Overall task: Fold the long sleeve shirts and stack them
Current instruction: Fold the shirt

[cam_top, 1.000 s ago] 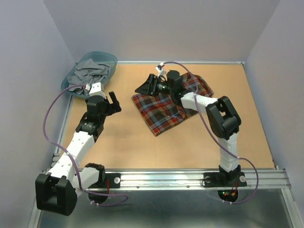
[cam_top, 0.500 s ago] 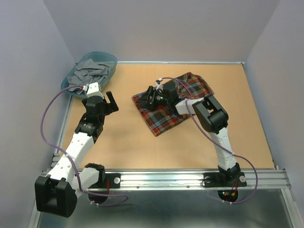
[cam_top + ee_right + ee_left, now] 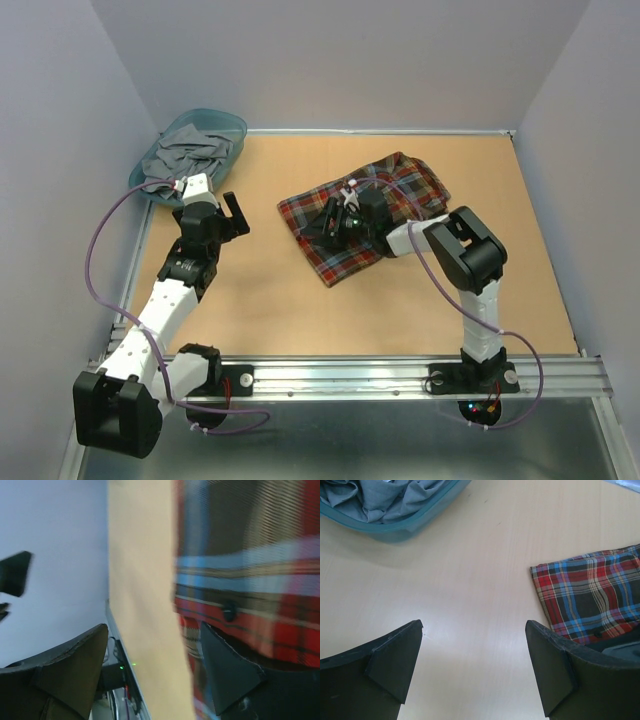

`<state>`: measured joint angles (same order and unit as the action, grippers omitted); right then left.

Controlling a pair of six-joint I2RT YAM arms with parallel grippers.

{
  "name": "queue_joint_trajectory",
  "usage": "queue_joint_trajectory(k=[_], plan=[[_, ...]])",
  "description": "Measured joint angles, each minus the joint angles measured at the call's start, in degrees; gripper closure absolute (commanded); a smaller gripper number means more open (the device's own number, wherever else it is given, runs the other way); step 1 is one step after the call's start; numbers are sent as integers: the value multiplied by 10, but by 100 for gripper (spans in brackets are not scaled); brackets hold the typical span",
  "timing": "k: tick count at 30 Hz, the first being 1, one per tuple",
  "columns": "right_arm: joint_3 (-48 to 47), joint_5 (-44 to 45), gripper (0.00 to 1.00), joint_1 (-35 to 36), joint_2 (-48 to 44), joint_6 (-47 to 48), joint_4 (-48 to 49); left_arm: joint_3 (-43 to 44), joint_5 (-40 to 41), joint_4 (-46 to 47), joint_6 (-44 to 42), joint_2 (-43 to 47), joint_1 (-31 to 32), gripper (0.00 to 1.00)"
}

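Observation:
A red, navy and yellow plaid long sleeve shirt (image 3: 385, 190) lies spread on the wooden table (image 3: 260, 290), right of centre. My right gripper (image 3: 322, 222) is low over the shirt's near-left part, turned on its side. In the right wrist view that gripper (image 3: 152, 665) is open, bare table shows between the fingers, and one finger (image 3: 227, 672) rests against the plaid shirt (image 3: 250, 555). My left gripper (image 3: 238, 213) hovers open over bare table left of the shirt. In the left wrist view nothing is between the left gripper's (image 3: 474, 655) fingers, and the plaid shirt (image 3: 590, 600) lies to the right.
A teal plastic basket (image 3: 232, 127) holding crumpled grey cloth (image 3: 185, 152) stands at the far left corner, just beyond the left gripper; the basket (image 3: 395, 530) also shows in the left wrist view. Walls close in the table on three sides.
The right gripper has come from the shirt's far-left edge toward the near side, lower over the cloth, wrist rolled over. The shirt's far-left part now lies flatter. The left arm barely moved.

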<state>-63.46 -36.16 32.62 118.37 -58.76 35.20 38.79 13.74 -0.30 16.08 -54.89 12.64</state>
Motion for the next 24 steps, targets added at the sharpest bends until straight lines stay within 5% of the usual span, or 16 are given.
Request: queue_joint_trajectory(k=[9,24], plan=[[35,-5,20,-3,20,-6,37,0,0,0,0,0,0,5],[136,-28,20,20,-98,8,15,0,-1,0,0,0,0,5]])
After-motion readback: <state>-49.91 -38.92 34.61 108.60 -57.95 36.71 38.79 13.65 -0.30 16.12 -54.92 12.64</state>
